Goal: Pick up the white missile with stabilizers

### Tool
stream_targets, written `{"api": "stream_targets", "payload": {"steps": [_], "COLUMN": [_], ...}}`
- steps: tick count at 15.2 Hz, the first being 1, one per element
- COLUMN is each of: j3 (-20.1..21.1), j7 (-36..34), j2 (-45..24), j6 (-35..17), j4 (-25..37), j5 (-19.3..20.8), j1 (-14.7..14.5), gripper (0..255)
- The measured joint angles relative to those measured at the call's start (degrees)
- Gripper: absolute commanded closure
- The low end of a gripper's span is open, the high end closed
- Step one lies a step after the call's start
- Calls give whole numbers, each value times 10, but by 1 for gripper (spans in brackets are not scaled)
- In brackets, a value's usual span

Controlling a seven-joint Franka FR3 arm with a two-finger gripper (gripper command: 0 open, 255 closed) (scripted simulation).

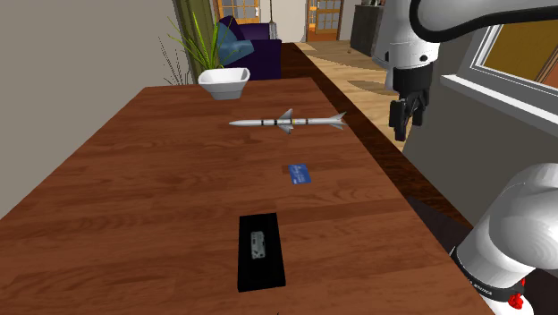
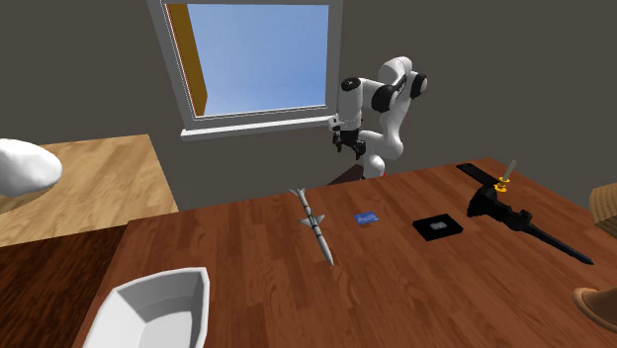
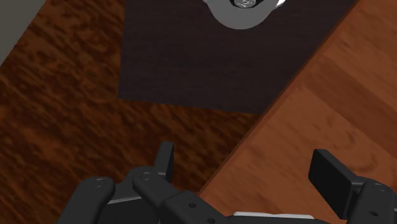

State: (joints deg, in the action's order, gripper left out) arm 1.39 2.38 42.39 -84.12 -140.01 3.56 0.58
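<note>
one pale missile (image 1: 288, 121) lies flat on the bench (image 1: 134, 197) between a white bowl (image 1: 224, 82) and a blue card (image 1: 300, 173), while the tool (image 1: 407, 121) hangs wide open and empty above the bench's edge.

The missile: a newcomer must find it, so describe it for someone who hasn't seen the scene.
On the brown wooden table, look toward the end that holds the white bowl. The missile lies flat between that bowl and the small blue card: the only long, thin, pale grey thing, with fins at middle and tail.
</note>
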Motion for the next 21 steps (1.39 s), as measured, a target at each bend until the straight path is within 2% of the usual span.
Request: {"api": "stream_targets", "payload": {"steps": [2,6,14,21], "j3": [1,4,16,19], "j7": [-4,-25,-68,-92], "j2": [-6,-57,-196,-318], "j6": [-8,-64,-188,-262], "j4": [1,17,84,182], "j5": [-4,-31,-90,-133], "j1": [0,-3,-12,-17], "gripper": [0,0,0,0]}}
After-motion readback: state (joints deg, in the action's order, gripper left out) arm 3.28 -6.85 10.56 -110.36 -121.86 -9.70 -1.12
